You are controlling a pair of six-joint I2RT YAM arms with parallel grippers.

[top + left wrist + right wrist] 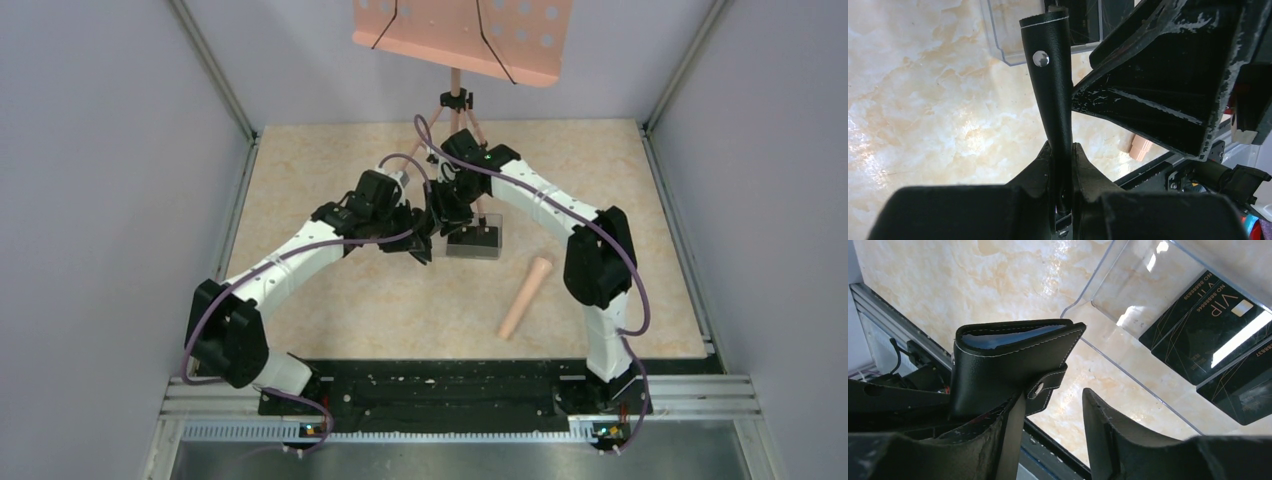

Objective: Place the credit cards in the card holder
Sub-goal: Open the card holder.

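Note:
The card holder (pixel 1008 365), a black wallet with a snap tab (pixel 1043 387), hangs above the table, folded and snapped shut. My left gripper (pixel 1062 150) is shut on its lower edge, and the card holder (pixel 1050 75) stands edge-on between the fingers. My right gripper (pixel 1050 400) is open right beside it, its left finger against the wallet's face and the tab near the gap. Black credit cards (pixel 1198 335) lie in the clear plastic box (pixel 1108 305) behind. In the top view both grippers meet at the card holder (pixel 428 240) next to the box (pixel 476 240).
A pink cylinder (pixel 525 297) lies on the table in front of the box, towards the right arm. A pink music stand (pixel 460 35) stands at the back. Grey walls close in the table on both sides.

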